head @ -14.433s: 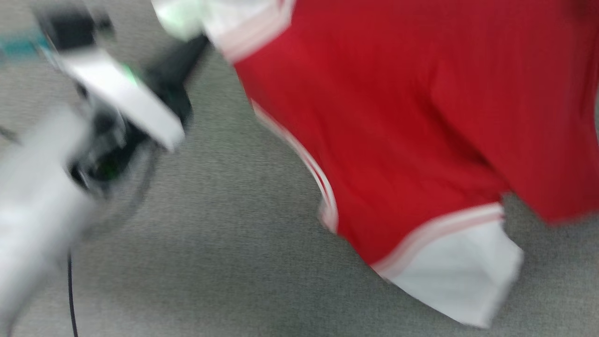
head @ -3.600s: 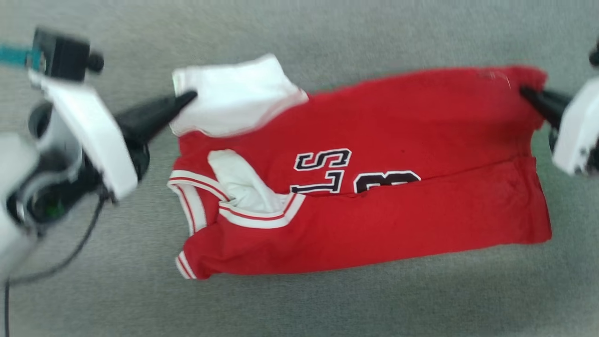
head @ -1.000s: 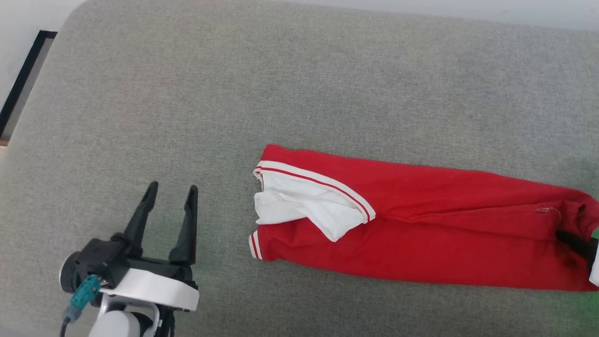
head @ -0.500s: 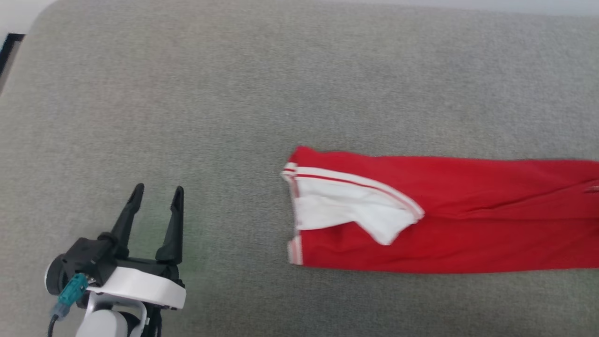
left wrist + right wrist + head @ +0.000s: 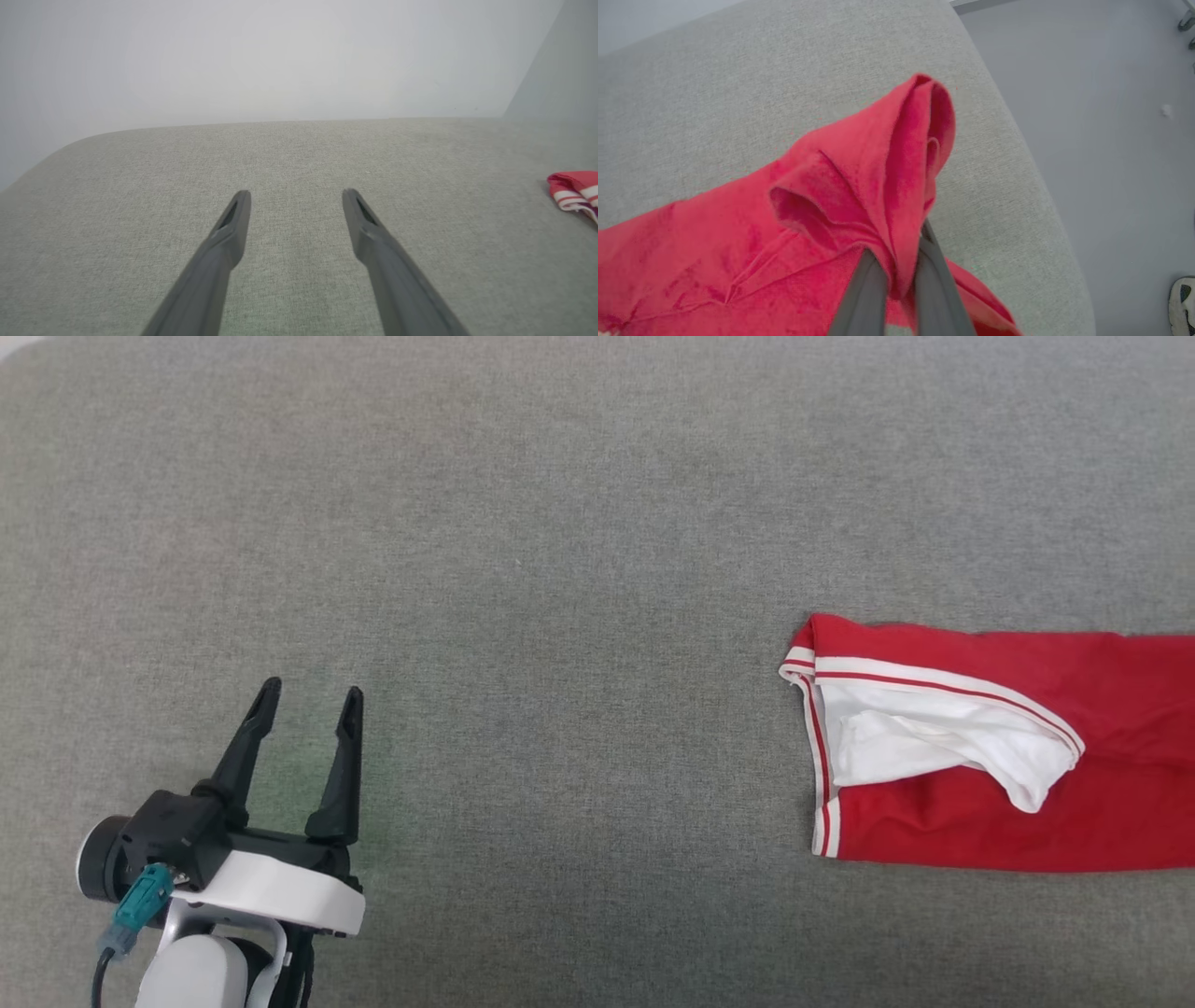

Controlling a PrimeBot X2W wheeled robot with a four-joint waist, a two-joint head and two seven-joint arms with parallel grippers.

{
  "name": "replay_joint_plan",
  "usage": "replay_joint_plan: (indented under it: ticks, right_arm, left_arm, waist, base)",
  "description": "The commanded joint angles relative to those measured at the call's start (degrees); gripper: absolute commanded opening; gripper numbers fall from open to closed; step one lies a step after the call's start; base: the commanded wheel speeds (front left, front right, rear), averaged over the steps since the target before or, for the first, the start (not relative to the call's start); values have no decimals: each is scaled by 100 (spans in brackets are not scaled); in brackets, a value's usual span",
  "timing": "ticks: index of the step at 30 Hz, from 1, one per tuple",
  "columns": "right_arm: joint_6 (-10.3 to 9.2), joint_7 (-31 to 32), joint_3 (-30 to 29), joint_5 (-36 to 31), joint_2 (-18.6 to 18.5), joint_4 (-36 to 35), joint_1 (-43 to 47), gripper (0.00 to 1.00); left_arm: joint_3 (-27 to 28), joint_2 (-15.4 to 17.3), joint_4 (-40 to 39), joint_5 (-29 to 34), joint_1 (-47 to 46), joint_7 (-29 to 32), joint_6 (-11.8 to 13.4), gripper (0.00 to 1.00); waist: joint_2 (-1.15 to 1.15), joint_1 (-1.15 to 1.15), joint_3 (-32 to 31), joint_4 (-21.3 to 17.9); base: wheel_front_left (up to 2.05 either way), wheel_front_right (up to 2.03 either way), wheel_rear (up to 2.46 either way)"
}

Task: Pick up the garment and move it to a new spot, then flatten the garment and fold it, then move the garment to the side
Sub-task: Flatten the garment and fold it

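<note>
The left tool (image 5: 312, 689) is released, its two dark fingers spread wide with nothing between them. It hovers over bare grey worktop (image 5: 560, 523), well apart from the garment (image 5: 934, 831). In the left wrist view the same spread fingers (image 5: 233, 224) point across the worktop, with the garment's striped end (image 5: 572, 186) far off at the right edge.

The right tool (image 5: 899, 270) is clenched on a bunched red fold of the garment (image 5: 738, 242), near the worktop's rounded corner.

The garment lies as a long, narrow folded strip, with white lining showing at its trimmed end.

Half a second ago that end lay closer to the left tool; the gap is now wider. The head view has also shifted. A few seconds ago both tools held the garment.
</note>
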Motion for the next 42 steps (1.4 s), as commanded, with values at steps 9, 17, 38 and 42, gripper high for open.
replay_joint_plan:
  ticks: [9,17,38,42]
  right_arm:
    - [0,-17,1089,109,106,-1091,433,0]
    - [0,327,2336,-3,451,-2573,670,0]
    - [1,354,4597,-230,1076,-2007,-319,0]
    - [0,204,4746,-183,1097,-1696,-356,0]
  left_arm:
    - [86,-104,61,-51,160,-26,-11,100]
    - [-70,-145,81,-95,261,-26,-11,100]
    - [-350,-369,173,-172,179,-26,-12,100]
    - [-350,-367,207,-199,150,-26,-12,100]
  waist:
    - [0,0,-288,-6]
    - [0,0,-487,189]
    - [0,0,-519,917]
    - [0,0,-526,936]
  base:
    - [0,0,0]
    - [0,0,0]
    - [0,0,0]
    - [0,0,0]
